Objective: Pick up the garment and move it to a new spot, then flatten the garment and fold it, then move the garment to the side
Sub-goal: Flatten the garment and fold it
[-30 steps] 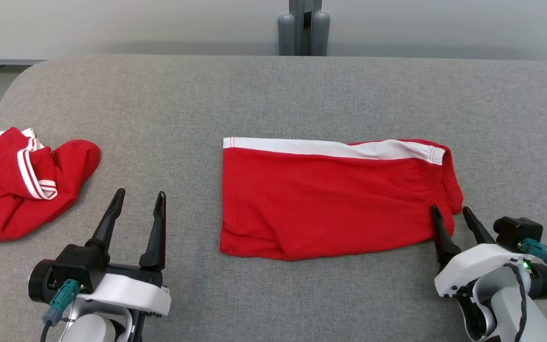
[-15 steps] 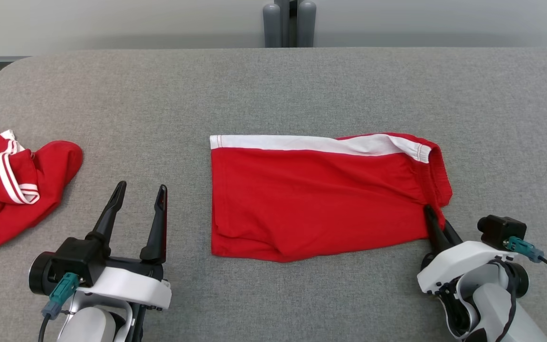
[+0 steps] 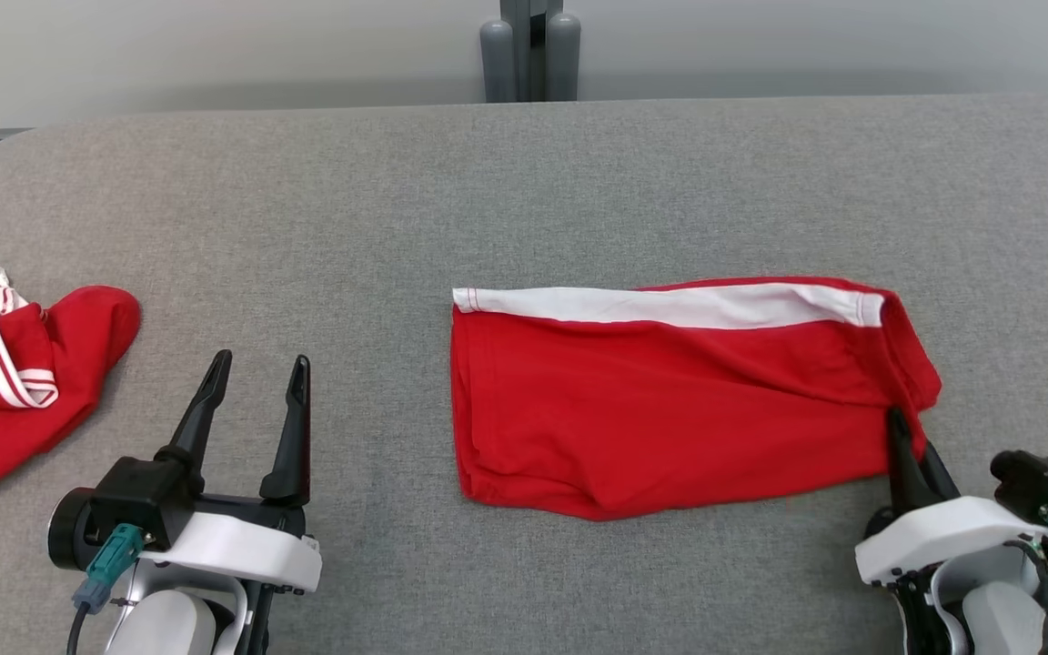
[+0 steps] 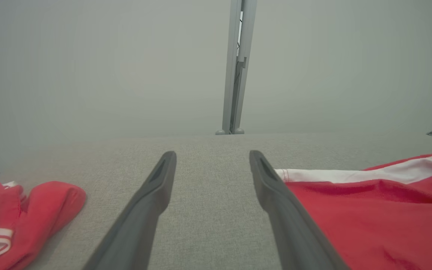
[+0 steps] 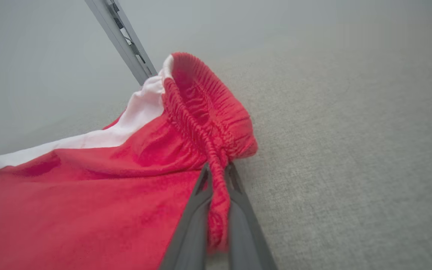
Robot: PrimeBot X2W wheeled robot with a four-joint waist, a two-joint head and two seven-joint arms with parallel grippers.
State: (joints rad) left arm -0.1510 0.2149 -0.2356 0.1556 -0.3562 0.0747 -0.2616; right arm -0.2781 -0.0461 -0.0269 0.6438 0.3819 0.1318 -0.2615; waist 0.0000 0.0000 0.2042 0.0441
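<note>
The garment (image 3: 670, 400) is a pair of red shorts with a white side stripe, lying folded and flat right of the table's middle. My right gripper (image 3: 901, 428) is shut on the near right corner, at the elastic waistband. In the right wrist view the gripper (image 5: 217, 168) pinches a gathered ridge of the red waistband (image 5: 208, 112) between both fingers. My left gripper (image 3: 261, 358) rests open at the lower left, apart from the garment and holding nothing. From the left wrist, its fingers (image 4: 152, 195) frame bare table, with the garment (image 4: 369, 217) just to their right.
A second red garment with white stripes (image 3: 15, 382) lies crumpled at the table's left edge, also seen from the left wrist (image 4: 21, 217). A grey post (image 3: 530, 50) stands behind the far edge. The grey fabric table (image 3: 524, 200) has a rounded far left corner.
My right gripper closed on the waistband corner and has dragged the garment to the right across the table. The head camera also shifted a little. The left gripper stays open and still.
</note>
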